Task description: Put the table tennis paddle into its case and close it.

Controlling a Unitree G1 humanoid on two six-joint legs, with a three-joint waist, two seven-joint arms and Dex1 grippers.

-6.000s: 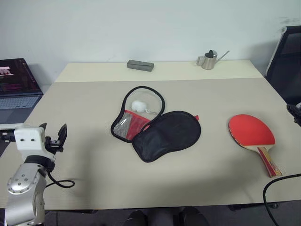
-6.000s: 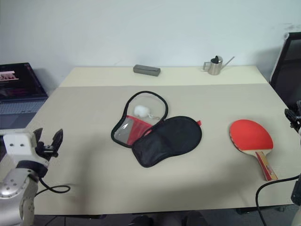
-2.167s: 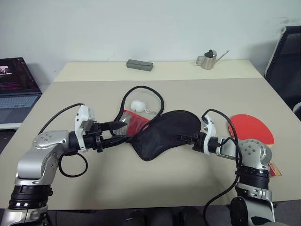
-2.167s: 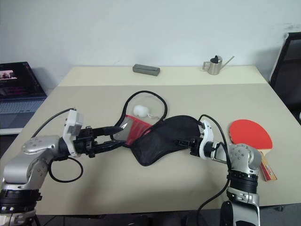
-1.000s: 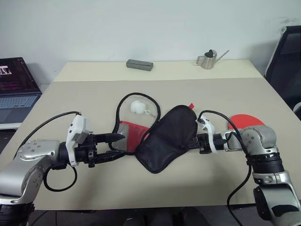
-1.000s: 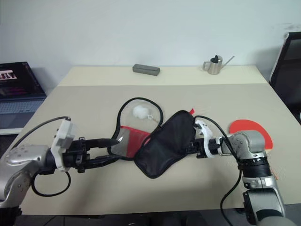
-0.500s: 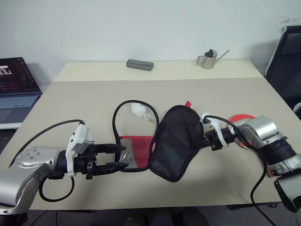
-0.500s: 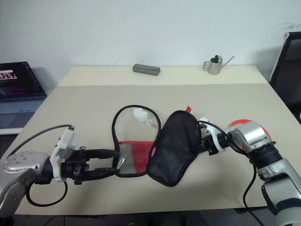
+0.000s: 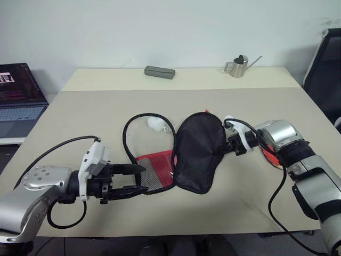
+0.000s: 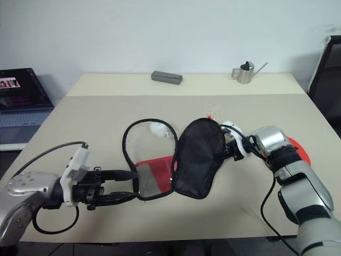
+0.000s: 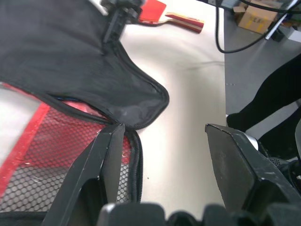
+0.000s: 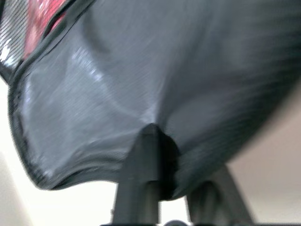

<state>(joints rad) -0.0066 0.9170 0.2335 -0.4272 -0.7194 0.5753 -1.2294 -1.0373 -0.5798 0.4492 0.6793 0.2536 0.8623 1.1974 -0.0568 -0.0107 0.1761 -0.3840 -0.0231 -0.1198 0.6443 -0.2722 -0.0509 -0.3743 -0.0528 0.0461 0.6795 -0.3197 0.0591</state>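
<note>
The case (image 9: 194,152) is spread open at frame centre, long axis running top to bottom. The paddle (image 10: 301,151) is tucked behind the nearer right gripper (image 9: 228,149), which pinches the black flap. The left gripper (image 9: 137,180) gapes at the mesh edge.

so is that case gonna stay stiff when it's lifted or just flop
Probably floppy: the case's black flap puckers where the right gripper pinches it. Likely light, since the thin fabric and mesh creases. It may sag or fold unless both sides are supported.
</note>
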